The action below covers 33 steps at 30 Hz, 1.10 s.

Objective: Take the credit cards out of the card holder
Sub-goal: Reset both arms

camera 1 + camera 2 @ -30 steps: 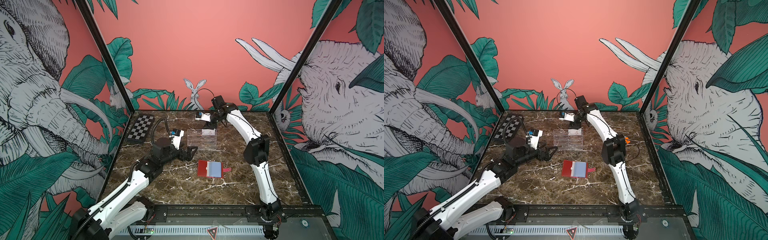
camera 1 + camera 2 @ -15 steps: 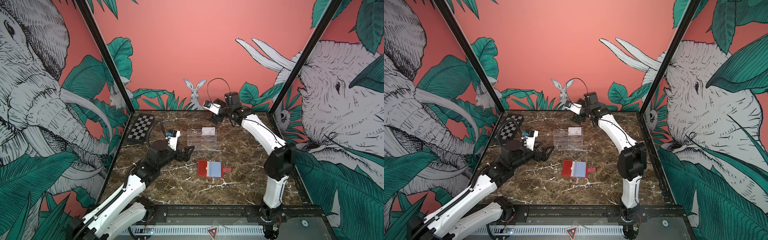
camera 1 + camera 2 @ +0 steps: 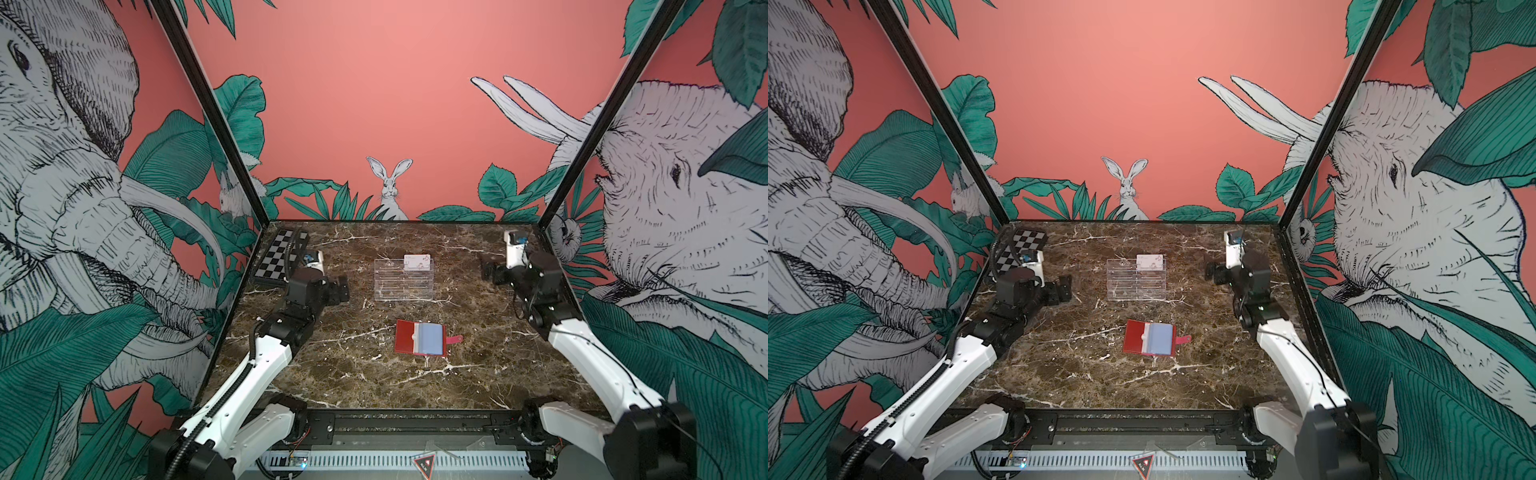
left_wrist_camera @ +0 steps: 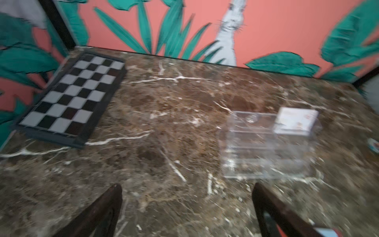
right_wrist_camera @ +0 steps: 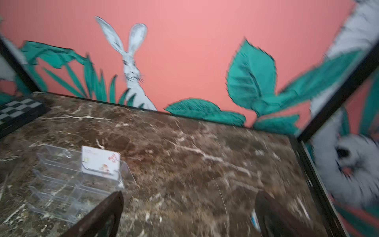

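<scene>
We're looking down on a brown marble table, white veins running all through it. Over in the far left corner we've got a black-and-white checkered board, lying flat, close against the side wall. Middle of the table, toward the back, there's a clear plastic rack with stepped tiers, standing upright and well apart from the board. Behind it all we see a pink wall with a painted rabbit peeking over green leaves, and big grey elephants on both side walls. Both wrist views are blurred.
</scene>
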Motion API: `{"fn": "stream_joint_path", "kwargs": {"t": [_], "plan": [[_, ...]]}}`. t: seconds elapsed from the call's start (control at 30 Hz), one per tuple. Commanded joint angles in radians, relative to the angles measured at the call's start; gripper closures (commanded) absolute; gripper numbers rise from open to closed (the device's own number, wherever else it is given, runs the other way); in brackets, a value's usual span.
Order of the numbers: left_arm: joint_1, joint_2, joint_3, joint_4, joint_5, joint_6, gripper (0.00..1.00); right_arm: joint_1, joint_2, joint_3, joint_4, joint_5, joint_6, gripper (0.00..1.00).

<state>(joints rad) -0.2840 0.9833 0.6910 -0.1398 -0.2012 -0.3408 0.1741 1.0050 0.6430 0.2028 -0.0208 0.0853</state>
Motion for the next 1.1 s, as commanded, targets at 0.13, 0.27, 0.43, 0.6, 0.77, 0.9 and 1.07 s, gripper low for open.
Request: {"fn": "stream_joint_path", "kwargs": {"t": [0.13,0.27,0.43,0.6,0.77,0.9,1.07], "plan": [[0.063,0.1,-0.199,0.365,-0.211,0.164,0.01,-0.074,-0.257,-0.321,0.03,0.288,0.108,0.02],[0.074,0.145,-0.196,0.415,-0.284,0.265,0.01,-0.138,-0.192,-0.407,0.135,0.277,0.133,0.02],[0.096,0.19,-0.288,0.679,-0.309,0.407,0.01,-0.148,0.044,-0.409,0.32,0.262,0.098,0.02],[0.147,0.316,-0.381,0.946,-0.175,0.443,0.01,-0.155,0.193,-0.369,0.463,0.233,0.008,0.02],[0.163,0.536,-0.393,1.191,-0.078,0.456,0.01,-0.16,0.359,-0.369,0.713,0.192,-0.05,0.02],[0.177,0.546,-0.331,1.071,-0.017,0.455,0.01,-0.156,0.542,-0.381,0.939,0.174,-0.055,0.02],[0.217,0.569,-0.289,1.035,0.024,0.432,0.01,-0.133,0.54,-0.27,0.737,0.271,-0.054,0.02]]}}
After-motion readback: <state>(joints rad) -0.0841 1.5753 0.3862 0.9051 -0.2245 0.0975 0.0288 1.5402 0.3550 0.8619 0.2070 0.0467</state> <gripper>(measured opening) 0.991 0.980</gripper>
